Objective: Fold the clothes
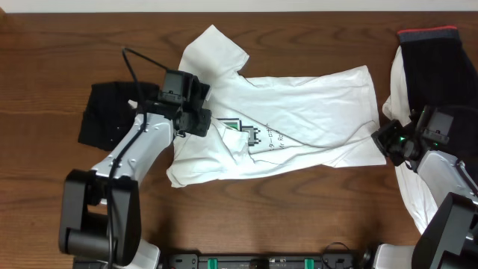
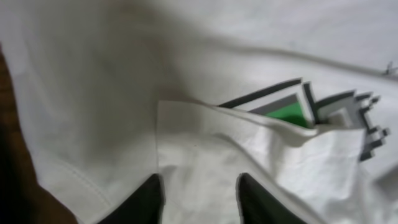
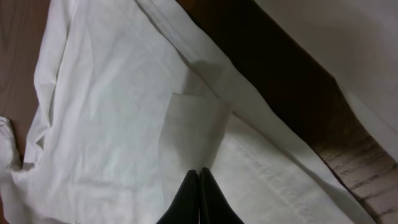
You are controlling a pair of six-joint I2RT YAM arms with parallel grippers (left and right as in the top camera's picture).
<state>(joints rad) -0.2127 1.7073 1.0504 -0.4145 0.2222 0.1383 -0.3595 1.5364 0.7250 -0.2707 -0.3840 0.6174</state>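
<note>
Left gripper (image 1: pixel 202 122) with jaws parted, tips above a turned-over flap of the white T-shirt (image 1: pixel 314 104) just beside its green-and-black logo (image 1: pixel 252 134), no visible pinch on the cloth. Right gripper (image 1: pixel 390 142) closed tip to tip at the shirt's hem on the opposite side, any cloth between the tips not discernible. Shirt spread across the middle of the wooden table (image 1: pixel 299 217), collar end toward the left arm, hem toward the right, one sleeve thrown toward the far edge, the near-left side doubled over toward the print. Off to the left, a crumpled black garment (image 1: pixel 104 116); by the right arm, a dark piece with a red band (image 1: pixel 437 63) and another white piece (image 1: pixel 409 190), neither folded. Judged an early step: first side fold of the shirt in hand, sleeve and lengthwise folds not yet done. Calls next, by the look of it, for a firm pinch on the flap's edge, a low carry across the chest and a flat lay, hem kept anchored against dragging; likely trouble in catching two layers or bunching the print
</note>
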